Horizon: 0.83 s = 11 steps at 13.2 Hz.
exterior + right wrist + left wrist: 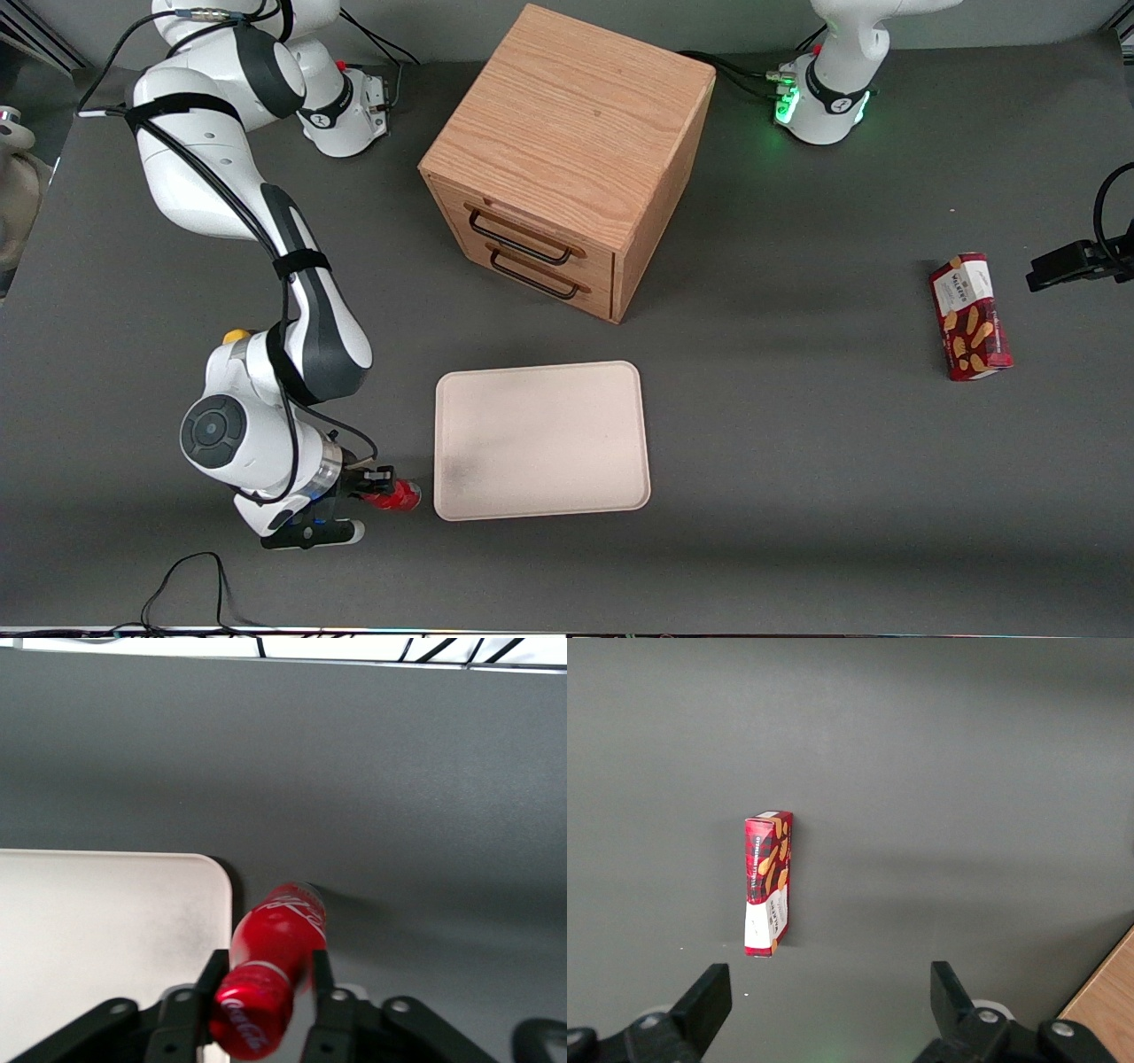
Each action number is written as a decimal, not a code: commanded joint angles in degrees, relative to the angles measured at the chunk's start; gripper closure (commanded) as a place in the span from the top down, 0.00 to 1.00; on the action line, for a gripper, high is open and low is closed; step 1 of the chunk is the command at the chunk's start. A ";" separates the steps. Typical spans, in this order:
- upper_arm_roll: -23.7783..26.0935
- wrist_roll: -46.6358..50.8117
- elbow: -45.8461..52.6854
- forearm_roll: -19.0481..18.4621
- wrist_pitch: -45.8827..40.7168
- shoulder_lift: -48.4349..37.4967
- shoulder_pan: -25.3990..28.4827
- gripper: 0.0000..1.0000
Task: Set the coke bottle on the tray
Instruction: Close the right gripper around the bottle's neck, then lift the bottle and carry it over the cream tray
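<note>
Coke bottle's not on the tray yet, so the job's maybe halfway. Biggest first: bench (797, 496) is carrying the wooden cabinet (567, 159) at about 12 o'clock from the tray (540, 439), which is sitting bare. The hand (376, 486) is hanging low just off the tray's 8 o'clock corner, fingers closing around the coke bottle (270, 988). The bottle's looking upright. What's left is carrying it over and letting go.

Coke bottle (396, 495) partly hidden between claw (376, 483) fingers.
</note>
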 commanded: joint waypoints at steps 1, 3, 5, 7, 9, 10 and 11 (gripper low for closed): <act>0.08 0.90 0.70 -0.75 0.03 0.10 0.28 0.09; 0.08 0.90 0.79 -5.03 -1.55 -0.69 0.81 0.03; 0.08 0.64 0.96 -8.13 -6.02 -2.88 1.42 0.02; 0.78 -0.93 1.31 -8.22 -12.78 -6.91 1.43 0.02; 2.53 -1.73 1.40 -8.22 -18.76 -10.87 1.25 0.02; 2.80 -1.73 1.40 -8.22 -20.61 -12.80 1.34 0.02; 3.67 -1.73 1.40 -8.22 -21.68 -14.56 1.34 0.02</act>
